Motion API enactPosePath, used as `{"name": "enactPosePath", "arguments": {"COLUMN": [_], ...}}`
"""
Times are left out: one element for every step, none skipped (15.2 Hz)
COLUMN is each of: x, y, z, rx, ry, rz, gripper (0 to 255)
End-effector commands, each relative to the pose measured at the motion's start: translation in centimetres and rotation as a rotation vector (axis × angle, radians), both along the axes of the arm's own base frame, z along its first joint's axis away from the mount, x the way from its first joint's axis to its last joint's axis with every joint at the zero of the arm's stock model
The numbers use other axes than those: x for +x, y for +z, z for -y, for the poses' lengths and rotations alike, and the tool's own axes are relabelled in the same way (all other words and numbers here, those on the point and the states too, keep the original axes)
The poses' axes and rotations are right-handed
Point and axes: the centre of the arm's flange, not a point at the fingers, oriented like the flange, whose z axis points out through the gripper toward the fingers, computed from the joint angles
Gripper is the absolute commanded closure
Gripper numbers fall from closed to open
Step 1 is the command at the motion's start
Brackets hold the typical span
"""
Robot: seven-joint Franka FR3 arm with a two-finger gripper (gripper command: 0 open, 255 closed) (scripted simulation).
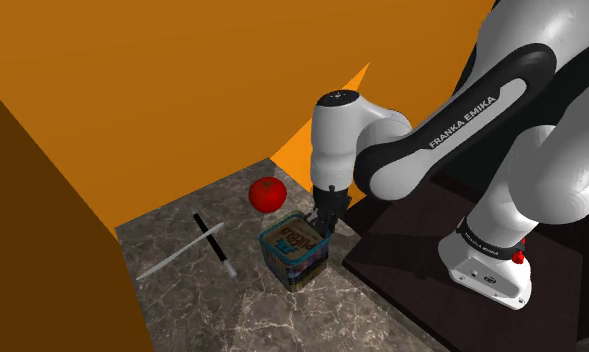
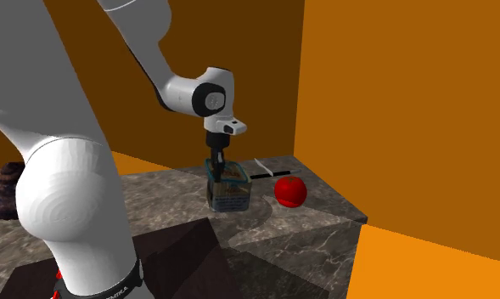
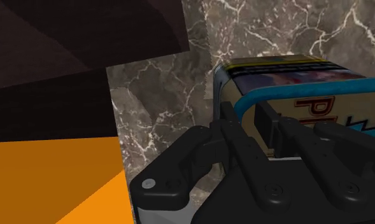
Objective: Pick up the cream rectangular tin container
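Note:
The tin container (image 1: pixel 292 252) is a small rectangular box with a blue rim and a cream printed lid. It stands on the marble table (image 1: pixel 212 315), in the second exterior view the tin container (image 2: pixel 229 194) sits below the wrist. My gripper (image 1: pixel 325 224) points down at the tin's edge nearest the stand. In the wrist view the gripper (image 3: pixel 246 121) has its fingers (image 3: pixel 225 124) close together with the tin's (image 3: pixel 288 89) blue-rimmed wall clasped between them. The tin's base rests on the table.
A red tomato (image 1: pixel 268 194) lies just beyond the tin, towards the orange wall. A black pen (image 1: pixel 210 240) and a white stick (image 1: pixel 172 260) lie crossed to the shoulder view's left of the tin. The dark stand (image 1: pixel 422 270) borders the table.

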Motion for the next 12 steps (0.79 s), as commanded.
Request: {"name": "enactPosePath", "arguments": {"x": [0.0, 0.0, 0.0, 0.0, 0.0, 0.0, 0.0, 0.0, 0.0, 0.0, 0.0, 0.0], "y": [1.1, 1.6, 2.1, 2.6, 3.2, 3.7, 4.2, 4.8, 5.3, 5.8, 5.9, 5.9], "z": [0.0, 0.0, 0.0, 0.0, 0.0, 0.0, 0.0, 0.0, 0.0, 0.0, 0.0, 0.0], "rx": [0.001, 0.001, 0.001, 0.001, 0.001, 0.001, 0.001, 0.001, 0.001, 0.001, 0.001, 0.001], "ry": [0.0, 0.0, 0.0, 0.0, 0.0, 0.0, 0.0, 0.0, 0.0, 0.0, 0.0, 0.0], "rz": [0.001, 0.001, 0.001, 0.001, 0.001, 0.001, 0.001, 0.001, 0.001, 0.001, 0.001, 0.001], "gripper": [255, 255, 255, 255, 255, 255, 255, 255, 255, 255, 255, 255]}}
